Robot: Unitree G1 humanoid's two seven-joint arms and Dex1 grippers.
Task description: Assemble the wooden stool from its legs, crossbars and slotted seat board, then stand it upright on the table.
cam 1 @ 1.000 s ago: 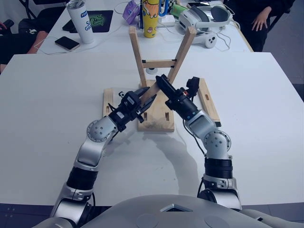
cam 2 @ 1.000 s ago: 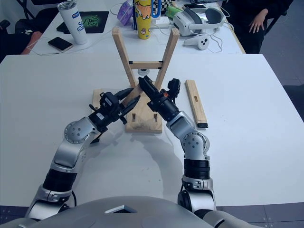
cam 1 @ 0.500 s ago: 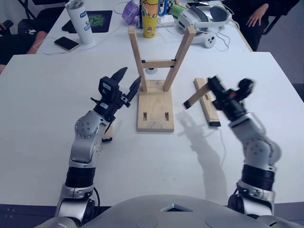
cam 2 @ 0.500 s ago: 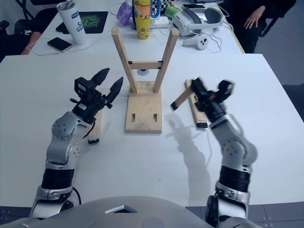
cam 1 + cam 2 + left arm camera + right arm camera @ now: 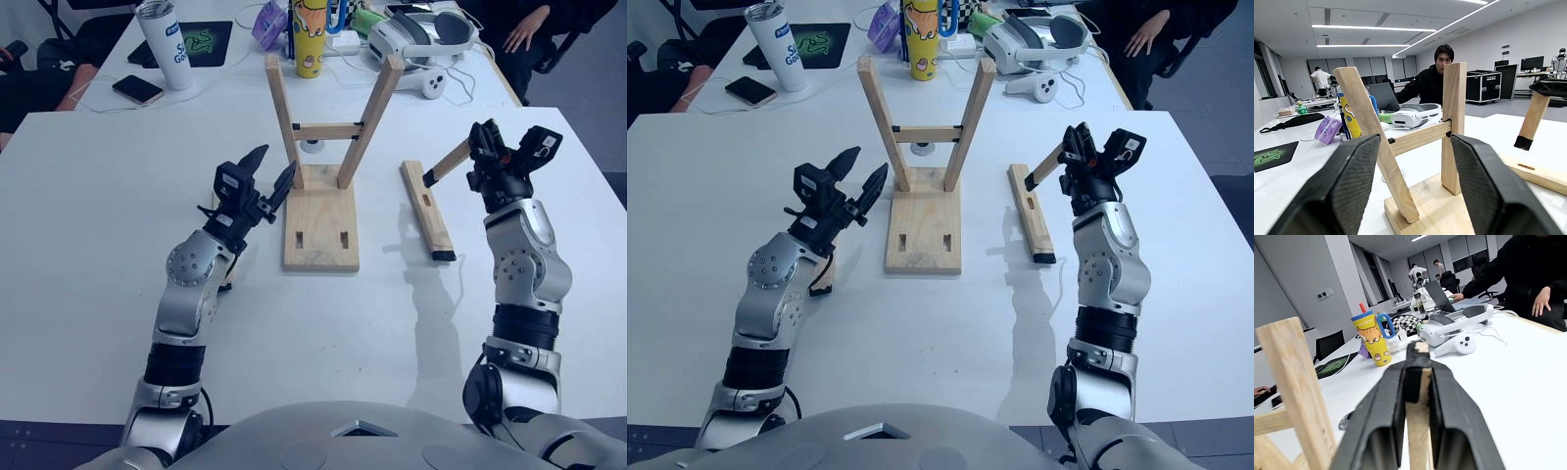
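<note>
Two legs (image 5: 282, 116) stand in the seat board (image 5: 320, 257), which lies flat on the white surface (image 5: 118, 196) btw the L jaws and R jaws, nearer the L ones.

Vs half a sec ago: R jaws have gone right and farther out, away from the loose leg (image 5: 427, 208), taking the short stick (image 5: 447, 164) w/ them. A full sec ago both sets of jaws were together at the board. L jaws have edged slightly closer to the board. Board + legs haven't shifted.

R jaws pinch the short stick at one end. It slants down from them toward the standing legs, dark cap on its free end, clear of the surface. L jaws are spread wide and empty, tips aimed at the foot of the nearer leg, just beside the board.

Look: pale raw wood. Legs lean apart toward their tops, joined approx halfway up by a crossbar (image 5: 328, 131) w/ dark joints. Two empty slots (image 5: 299, 238) sit at the board's near end, just past the L jaws on the R-arm side. Loose leg lies flat below the R jaws, dark cap on its near end. Another wood piece (image 5: 822, 281) lies under the L forearm, behind the L jaws.

On a second surface beyond both jaws: yellow cup (image 5: 310, 34), tumbler (image 5: 164, 31), phone (image 5: 137, 89), headset (image 5: 421, 32).
</note>
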